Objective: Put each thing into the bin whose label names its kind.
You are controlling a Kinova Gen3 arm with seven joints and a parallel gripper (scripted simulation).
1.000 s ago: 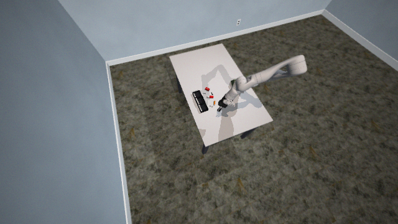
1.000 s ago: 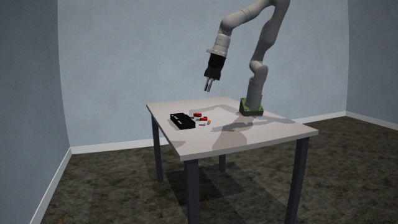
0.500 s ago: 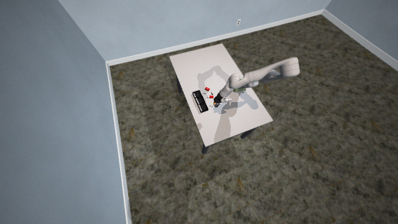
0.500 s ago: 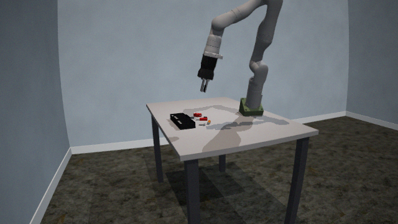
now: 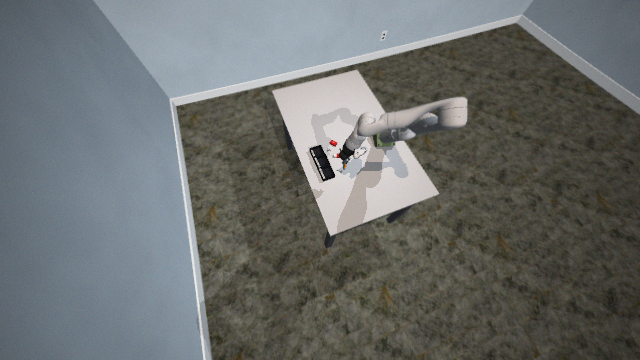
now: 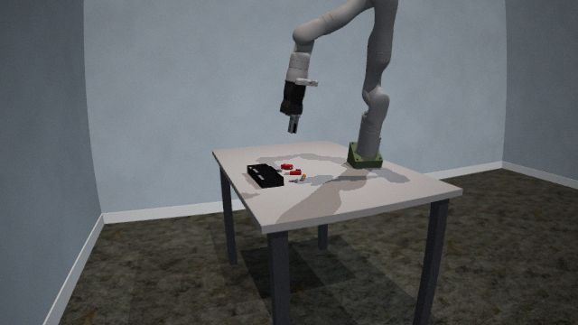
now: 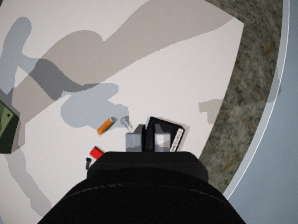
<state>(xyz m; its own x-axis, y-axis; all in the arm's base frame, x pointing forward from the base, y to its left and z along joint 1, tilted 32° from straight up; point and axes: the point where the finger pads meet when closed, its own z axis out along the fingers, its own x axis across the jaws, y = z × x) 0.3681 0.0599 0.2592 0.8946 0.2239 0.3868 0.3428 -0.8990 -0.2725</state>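
A pale, rectangular bench [image 5: 300,100] [image 6: 384,199] [image 7: 165,90] carried the black, boxy row of bins [image 5: 324,162] [image 6: 271,182] [image 7: 165,120]. The light-grey, jointed robot arm [image 5: 415,117] [image 6: 312,29] reached toward the bins from its green, block-shaped mount [image 5: 378,144] [image 6: 354,160] [image 7: 6,135], well apart from them. Its grey metal fingers [image 5: 345,161] [image 6: 291,126] hung above the bench near the bins, parted by a narrow, unfilled gap. Outside the bins, on their mount side, lay a red, rounded piece [image 5: 333,143] [image 6: 286,166], a red cylinder [image 5: 337,155] [image 6: 295,172] [image 7: 96,152], an orange cylinder [image 5: 344,166] [image 6: 303,177] [image 7: 105,126], a slim grey piece [image 6: 293,181] [image 7: 126,122] and a tiny dark piece [image 6: 298,170] [image 7: 88,162]. The bins' labels were too small to read.

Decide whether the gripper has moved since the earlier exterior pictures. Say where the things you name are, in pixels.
Yes: in the exterior view, the gripper [image 5: 343,159] [image 6: 293,131] [image 7: 149,133] has moved left, away from the green mounting base [image 5: 386,143] [image 6: 367,164] [image 7: 7,131].
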